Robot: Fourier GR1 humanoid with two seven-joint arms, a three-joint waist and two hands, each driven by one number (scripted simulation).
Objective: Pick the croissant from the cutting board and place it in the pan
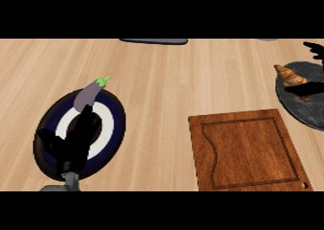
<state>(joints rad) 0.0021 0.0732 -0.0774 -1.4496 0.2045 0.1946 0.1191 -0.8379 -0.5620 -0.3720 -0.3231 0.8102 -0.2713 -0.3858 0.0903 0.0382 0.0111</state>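
Right hand point(318, 67) over pan point(310, 112) at counter's right edge, fingers spread and straight, thumb tip by croissant point(291, 76), not curled round it. Croissant lying in pan's far part, off cutting board point(247, 150). Left hand point(75, 139) relaxed, fingers up, over plate point(114, 121), near eggplant point(90, 93) on plate's far rim

Eggplant point(90, 93), purple with green stem, lies left of center, overlapping upper rim of dark blue and white plate point(116, 117). Wooden counter point(190, 72) underneath. Dark flat item point(154, 41) at top edge.
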